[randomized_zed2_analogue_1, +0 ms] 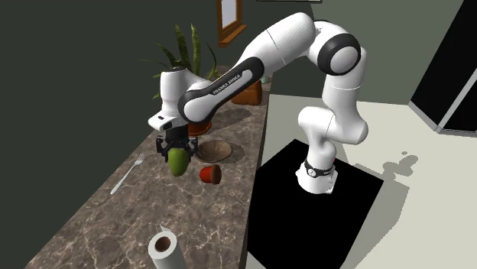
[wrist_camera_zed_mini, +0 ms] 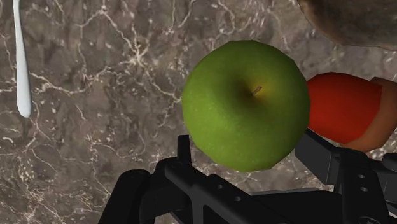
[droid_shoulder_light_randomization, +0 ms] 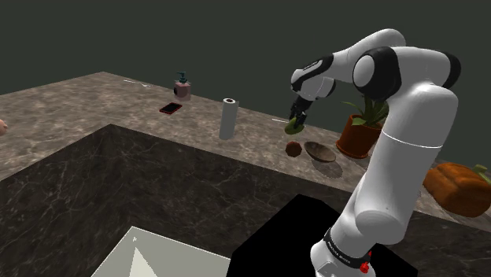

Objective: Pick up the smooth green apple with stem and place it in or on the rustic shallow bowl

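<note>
Clasping the apple [wrist_camera_zed_mini: 245, 105] at its sides, the fingers [wrist_camera_zed_mini: 320, 154] stand apart by its width; it hangs above the counter [randomized_zed2_analogue_1: 92, 222], near the bowl [randomized_zed2_analogue_1: 215, 151]. Risk (a judgement): smooth skin slipping in transfer, falling onto the red object [randomized_zed2_analogue_1: 209, 175]

Dark green-grey wall [randomized_zed2_analogue_1: 76, 61], veined brown stone counter [randomized_zed2_analogue_1: 99, 222], pale floor [randomized_zed2_analogue_1: 397, 229], framed picture [randomized_zed2_analogue_1: 229, 19].

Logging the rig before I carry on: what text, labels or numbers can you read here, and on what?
"FRANKA EMIKA": on the arm's forearm.
Small print on the base ring: too small to read.
No lettering on the green apple.
</note>
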You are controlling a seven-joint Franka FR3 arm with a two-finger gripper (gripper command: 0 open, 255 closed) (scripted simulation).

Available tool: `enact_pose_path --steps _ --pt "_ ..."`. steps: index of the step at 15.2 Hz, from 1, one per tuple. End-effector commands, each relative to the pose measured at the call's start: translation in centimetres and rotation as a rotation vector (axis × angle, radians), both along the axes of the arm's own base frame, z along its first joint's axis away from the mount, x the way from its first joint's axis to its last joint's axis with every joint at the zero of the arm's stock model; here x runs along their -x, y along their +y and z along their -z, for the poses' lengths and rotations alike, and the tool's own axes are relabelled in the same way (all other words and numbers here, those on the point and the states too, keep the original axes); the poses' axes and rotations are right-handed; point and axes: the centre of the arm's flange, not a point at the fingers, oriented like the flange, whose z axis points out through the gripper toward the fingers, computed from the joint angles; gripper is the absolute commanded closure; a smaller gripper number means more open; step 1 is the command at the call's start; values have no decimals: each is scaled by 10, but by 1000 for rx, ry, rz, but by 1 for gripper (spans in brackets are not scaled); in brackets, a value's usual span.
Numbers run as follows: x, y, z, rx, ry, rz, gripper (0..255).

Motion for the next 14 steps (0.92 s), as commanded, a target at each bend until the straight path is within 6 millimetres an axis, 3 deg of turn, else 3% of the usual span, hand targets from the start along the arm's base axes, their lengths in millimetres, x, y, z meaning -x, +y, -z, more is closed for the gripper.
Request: enact_pose_path --steps 1,13,14 --pt "2 0 -10 0 0 0 255" --pt "2 0 -69 0 0 0 255" --pt "15 1 -70 0 0 0 255"
